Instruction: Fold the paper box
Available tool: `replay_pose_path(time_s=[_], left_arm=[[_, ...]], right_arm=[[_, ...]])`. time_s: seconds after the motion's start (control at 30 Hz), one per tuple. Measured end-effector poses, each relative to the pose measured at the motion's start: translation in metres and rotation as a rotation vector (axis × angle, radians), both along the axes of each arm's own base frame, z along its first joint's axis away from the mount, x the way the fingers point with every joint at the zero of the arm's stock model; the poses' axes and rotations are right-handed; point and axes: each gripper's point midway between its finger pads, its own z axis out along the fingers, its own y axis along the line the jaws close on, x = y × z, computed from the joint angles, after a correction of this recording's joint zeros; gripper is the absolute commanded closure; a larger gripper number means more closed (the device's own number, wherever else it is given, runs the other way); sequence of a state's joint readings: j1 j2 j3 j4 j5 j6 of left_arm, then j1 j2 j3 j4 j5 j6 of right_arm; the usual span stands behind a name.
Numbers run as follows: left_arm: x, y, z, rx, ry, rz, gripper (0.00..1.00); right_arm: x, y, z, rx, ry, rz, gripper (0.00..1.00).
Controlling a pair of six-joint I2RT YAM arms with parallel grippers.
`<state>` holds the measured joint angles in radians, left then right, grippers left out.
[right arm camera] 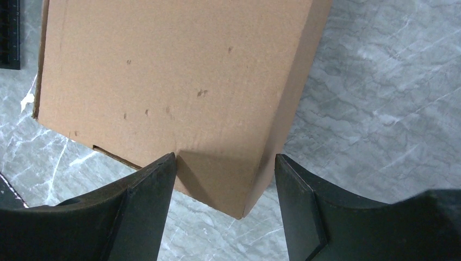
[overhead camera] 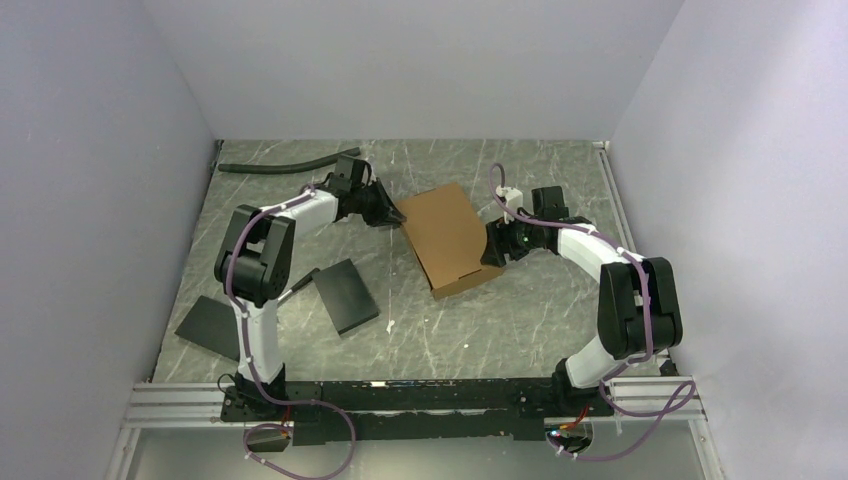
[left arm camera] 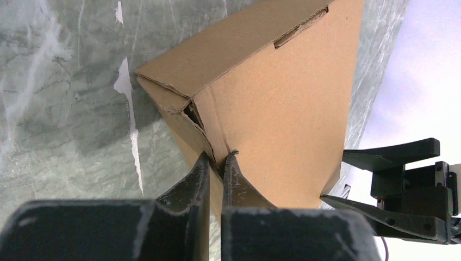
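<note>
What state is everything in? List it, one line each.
paper box: folded closed, one corner pinched.
left gripper: shut on the paper box's corner.
right gripper: open, straddling another corner of the box.
black slabs: lying flat, apart from the box.
black hose: lying loose at the far edge.

Grey marble table [overhead camera: 480, 330], plain lilac walls [overhead camera: 420, 60]

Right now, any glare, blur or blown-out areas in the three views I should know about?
Top external: even, soft light, sharp throughout, with only faint shadows beside the paper box. Left wrist: the box is crisp, the near jaws are soft, and the wall at right is washed out almost to white. Right wrist: the cardboard grain is sharp, there is a dark shadow on the box between the jaws, and there is no glare.
</note>
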<state>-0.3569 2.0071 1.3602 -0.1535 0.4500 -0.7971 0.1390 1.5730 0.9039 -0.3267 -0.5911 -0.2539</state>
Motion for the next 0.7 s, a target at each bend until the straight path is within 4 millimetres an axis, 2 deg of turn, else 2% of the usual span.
replay_pose_path(time_s=[0.07, 0.23, 0.37, 0.43, 0.53, 0.63, 0.7], left_arm=[[0.0, 0.0, 0.0, -0.001, 0.003, 0.0, 0.89], [-0.003, 0.004, 0.0, 0.005, -0.03, -0.008, 0.43], [-0.029, 0.018, 0.001, 0.042, -0.045, -0.017, 0.19], [-0.042, 0.025, 0.012, 0.054, -0.078, -0.017, 0.09], [-0.055, 0.034, 0.038, 0.046, -0.162, -0.004, 0.01], [-0.068, 0.039, 0.059, 0.011, -0.251, 0.008, 0.01], [-0.074, 0.04, 0.063, -0.011, -0.278, 0.011, 0.01]], right_arm=[[0.0, 0.0, 0.0, 0.0, -0.001, 0.001, 0.31], [0.0, 0.0, 0.0, 0.0, 0.0, 0.002, 0.3], [0.0, 0.0, 0.0, 0.0, -0.002, 0.002, 0.29], [0.0, 0.0, 0.001, 0.001, -0.002, 0.002, 0.28], [0.0, 0.001, 0.002, 0.014, 0.001, 0.006, 0.26], [-0.002, -0.001, 0.004, 0.049, 0.018, -0.003, 0.22], [-0.005, -0.003, 0.004, 0.085, 0.04, -0.012, 0.19]])
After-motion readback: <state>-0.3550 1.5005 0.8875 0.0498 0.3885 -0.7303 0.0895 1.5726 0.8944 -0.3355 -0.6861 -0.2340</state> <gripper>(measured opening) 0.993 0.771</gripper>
